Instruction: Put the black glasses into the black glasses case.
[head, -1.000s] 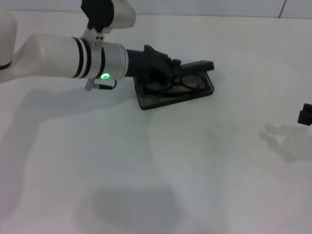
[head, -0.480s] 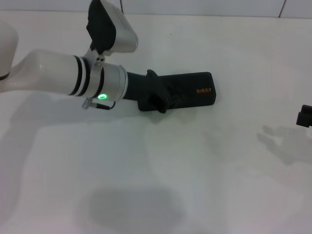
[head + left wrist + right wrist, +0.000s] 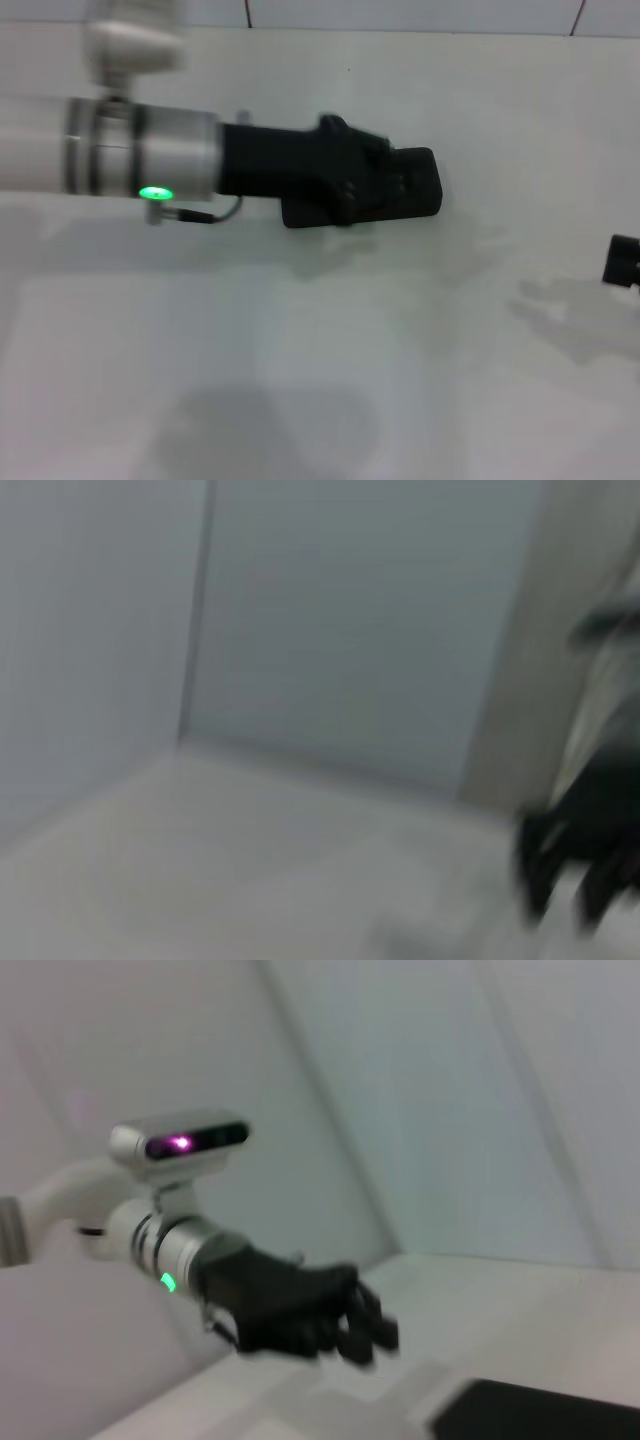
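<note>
- One black glasses case (image 3: 405, 185), lid down, on the white table (image 3: 300, 350).
- One left gripper (image 3: 365, 185) over its left end; finger spread impossible to tell.
- One right gripper (image 3: 620, 262) parked at the right edge.

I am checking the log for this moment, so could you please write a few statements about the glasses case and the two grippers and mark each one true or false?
1. The black glasses case lies shut on the table. True.
2. The black glasses lie in plain view beside the case. False: no glasses are visible.
3. The left gripper is over the case. True.
4. The right gripper is holding the case. False: it sits at the table's right edge, far from the case.
</note>
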### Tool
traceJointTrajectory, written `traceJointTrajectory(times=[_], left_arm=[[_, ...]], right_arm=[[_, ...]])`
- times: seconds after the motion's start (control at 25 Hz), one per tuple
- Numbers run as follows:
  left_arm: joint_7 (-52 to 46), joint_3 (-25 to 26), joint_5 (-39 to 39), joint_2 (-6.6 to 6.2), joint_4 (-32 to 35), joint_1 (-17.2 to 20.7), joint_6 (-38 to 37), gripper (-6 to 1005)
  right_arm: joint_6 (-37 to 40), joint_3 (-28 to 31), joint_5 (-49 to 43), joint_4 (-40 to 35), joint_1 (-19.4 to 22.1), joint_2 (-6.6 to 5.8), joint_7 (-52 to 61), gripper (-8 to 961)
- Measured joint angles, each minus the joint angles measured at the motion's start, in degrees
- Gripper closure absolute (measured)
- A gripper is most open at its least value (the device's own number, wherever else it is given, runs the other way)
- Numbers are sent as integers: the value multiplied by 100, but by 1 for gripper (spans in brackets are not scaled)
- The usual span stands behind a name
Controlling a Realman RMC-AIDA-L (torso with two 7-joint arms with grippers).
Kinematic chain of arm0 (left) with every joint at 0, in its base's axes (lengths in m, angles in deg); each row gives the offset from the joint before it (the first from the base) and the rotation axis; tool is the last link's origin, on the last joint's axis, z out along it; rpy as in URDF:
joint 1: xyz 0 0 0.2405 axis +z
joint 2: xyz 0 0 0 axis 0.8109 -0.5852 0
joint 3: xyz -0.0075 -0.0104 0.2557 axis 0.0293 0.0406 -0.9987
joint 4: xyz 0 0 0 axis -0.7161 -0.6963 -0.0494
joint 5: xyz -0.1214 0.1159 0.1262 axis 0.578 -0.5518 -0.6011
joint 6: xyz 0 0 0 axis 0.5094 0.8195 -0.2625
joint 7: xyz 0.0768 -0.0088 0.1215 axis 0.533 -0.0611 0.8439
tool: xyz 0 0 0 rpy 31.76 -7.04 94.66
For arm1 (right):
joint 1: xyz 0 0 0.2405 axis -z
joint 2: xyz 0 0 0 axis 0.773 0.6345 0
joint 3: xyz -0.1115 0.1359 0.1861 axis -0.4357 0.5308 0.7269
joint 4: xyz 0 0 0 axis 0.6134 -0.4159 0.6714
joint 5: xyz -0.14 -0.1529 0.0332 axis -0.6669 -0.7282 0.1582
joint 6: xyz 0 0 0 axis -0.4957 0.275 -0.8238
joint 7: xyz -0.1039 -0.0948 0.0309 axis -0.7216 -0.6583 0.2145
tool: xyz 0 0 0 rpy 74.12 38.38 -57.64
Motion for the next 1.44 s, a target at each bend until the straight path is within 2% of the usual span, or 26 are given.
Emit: traceJointTrajectory(times=[0.12, 0.24, 0.28, 0.36, 0.4, 0.56, 0.68, 0.92, 1.12, 1.28, 1.44], left_arm=[[238, 346, 555, -31, 535, 591, -887, 790], [900, 593, 866, -71, 652, 1037, -1738, 788], [1047, 703, 915, -117, 615, 1167, -2058, 751], [1030, 817, 926, -259, 505, 1282, -2549, 677], [955, 829, 919, -377, 400, 1298, -2780, 640], [932, 839, 927, -614, 92, 1368, -3047, 496], [1024, 889, 934, -676, 17, 1469, -3049, 391], [1137, 1002, 786, -682, 12, 1545, -3048, 391], [1405, 1033, 456, -701, 12, 1441, -3037, 391], [1408, 1314, 316, -677, -245, 1290, -3031, 391], [1398, 1423, 294, -778, -671, 1136, -3044, 391]], right_arm=[[459, -85, 132, 34, -117, 27, -427, 664], [820, -577, 743, 233, -171, 39, -978, 662], [849, -772, 937, 290, -182, 40, -1099, 662], [850, -1385, 1539, 366, -209, 40, -1344, 565], [822, -1617, 1743, 356, -229, 40, -1391, 516], [646, -2169, 2083, 301, -405, 39, -1418, 357], [474, -2332, 2111, 318, -520, 34, -1403, 265], [135, -2614, 2125, 318, -631, 41, -1415, 84], [-265, -3062, 2131, 360, -795, 38, -1457, 84], [-408, -3155, 2144, 361, -861, 41, -1472, 84], [-426, -3160, 2182, 371, -873, 40, -1472, 84]])
